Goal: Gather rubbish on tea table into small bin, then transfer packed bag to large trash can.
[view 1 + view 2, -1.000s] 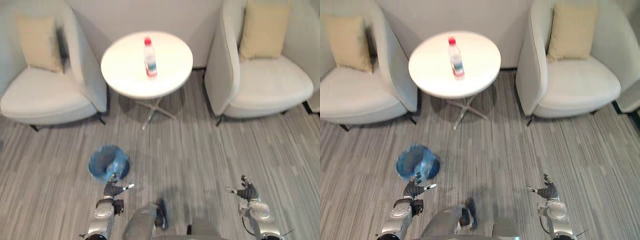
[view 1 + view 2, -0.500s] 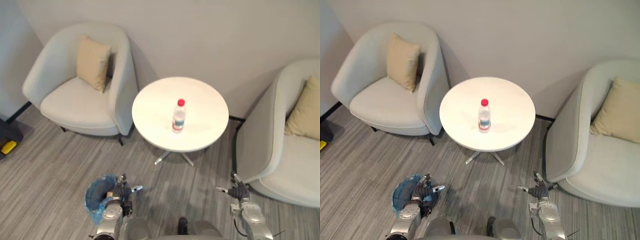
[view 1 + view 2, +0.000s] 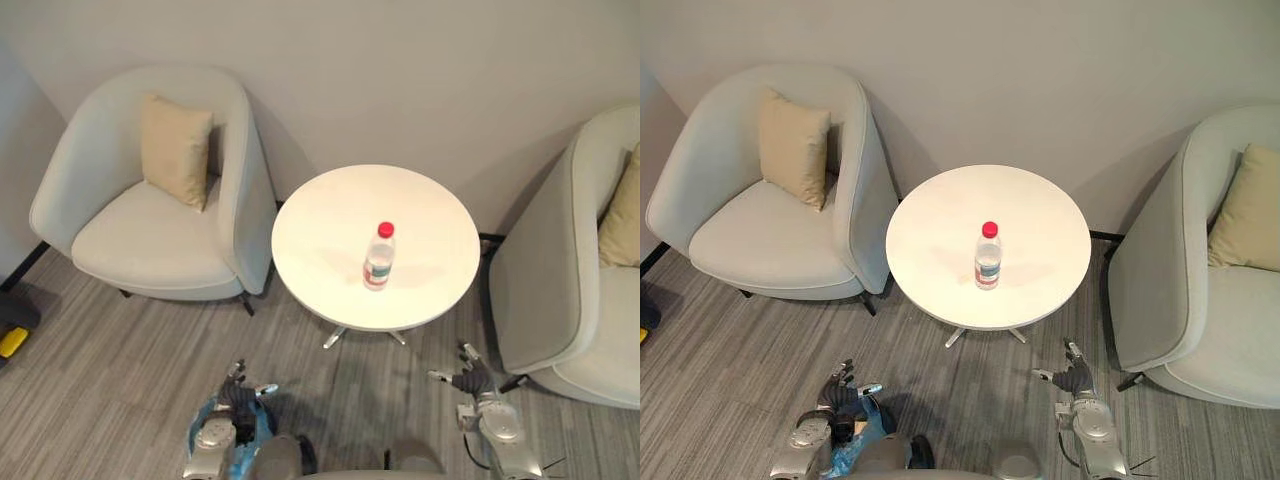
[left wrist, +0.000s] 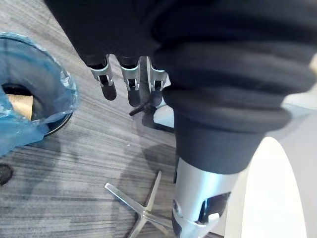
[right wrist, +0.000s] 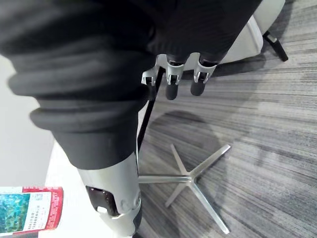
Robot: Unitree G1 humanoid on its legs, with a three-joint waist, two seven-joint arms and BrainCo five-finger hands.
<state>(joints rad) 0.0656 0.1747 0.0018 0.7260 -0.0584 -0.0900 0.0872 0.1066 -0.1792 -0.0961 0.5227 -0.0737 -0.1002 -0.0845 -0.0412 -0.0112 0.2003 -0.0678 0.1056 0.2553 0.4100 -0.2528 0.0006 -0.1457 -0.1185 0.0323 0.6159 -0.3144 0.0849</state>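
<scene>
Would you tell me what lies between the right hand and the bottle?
The stretch is bare in the right eye view: from the bottle the white table runs empty to its rim, then grey floor up to the right hand.

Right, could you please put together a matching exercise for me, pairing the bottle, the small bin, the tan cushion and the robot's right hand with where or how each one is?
Things:
1. bottle
2. small bin
3. cushion
4. right hand

Places or states:
A. leaning on the back of an armchair
B. open and empty, low by the round table
C. on the floor, lined in blue
D. upright on the round table

Pairs: 1-D, 2-C, 3-A, 4-B.
</scene>
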